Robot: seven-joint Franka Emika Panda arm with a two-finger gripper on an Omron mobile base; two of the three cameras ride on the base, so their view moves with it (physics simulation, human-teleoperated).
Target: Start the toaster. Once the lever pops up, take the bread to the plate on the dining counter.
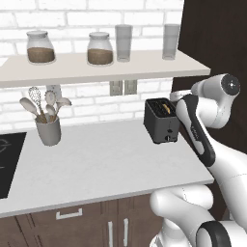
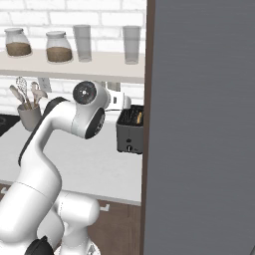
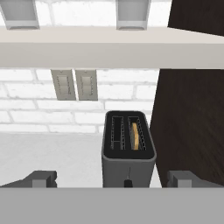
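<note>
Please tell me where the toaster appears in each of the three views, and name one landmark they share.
Left base view: toaster right of centre, on the counter, beside the arm.
Right base view: centre, against the dark panel's edge.
Hand view: bottom centre, bread in its right slot.
Shared landmark: the shelf above.

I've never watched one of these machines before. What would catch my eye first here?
Probably the black toaster at the worktop's right end, against the white brick wall, with a slice of bread in its right slot. The robot's open hand hangs just before it. On the shelf above stand two jars and two glasses.
</note>
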